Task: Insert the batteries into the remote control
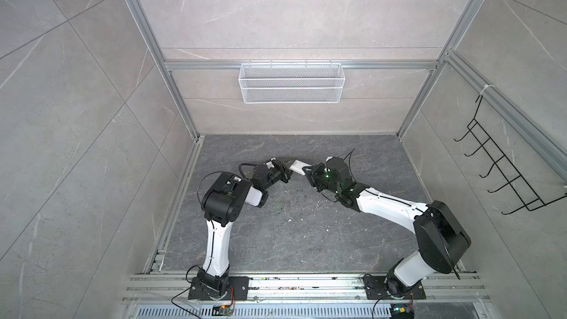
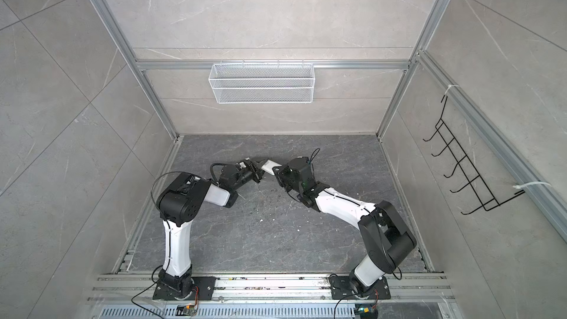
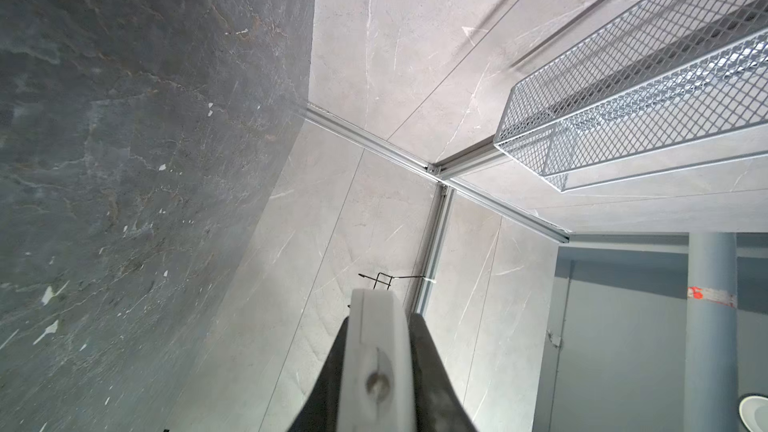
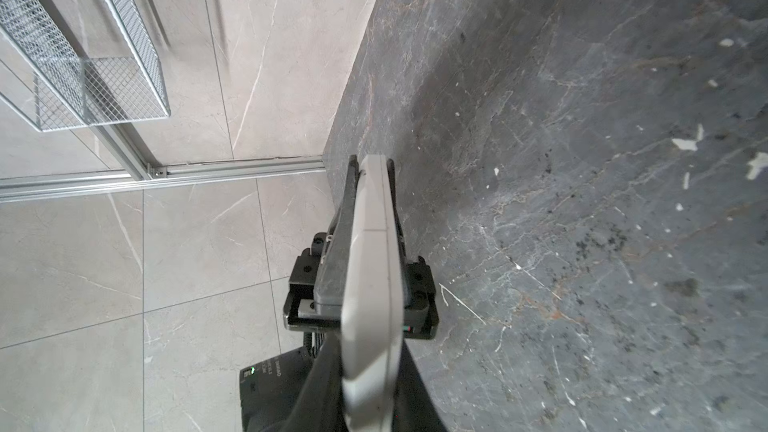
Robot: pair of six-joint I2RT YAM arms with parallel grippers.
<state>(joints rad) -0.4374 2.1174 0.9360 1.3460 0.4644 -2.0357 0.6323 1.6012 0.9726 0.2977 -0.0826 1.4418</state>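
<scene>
Two grippers: each has one end of the remote control (image 1: 298, 167), which hangs clear of the table (image 1: 291, 234) over its far middle.
Left gripper (image 1: 287, 168): clenched on the remote's left end. In the left wrist view I see the white body edge-on, pinched across its broad faces.
Right gripper (image 1: 311, 171): in the right wrist view the fingers lie against both faces of the right end, and I read that as a grasp.
Long axis: it runs straight from one gripper to the other, left to right in both top views, with the broad faces roughly level with the table.
Nearer arm: neither, since each has an end.
Batteries: I find none in any view, and I cannot tell whether they are inside.
Next move, my judgement: if one side lets go, the other must keep the remote from tipping along that axis.
</scene>
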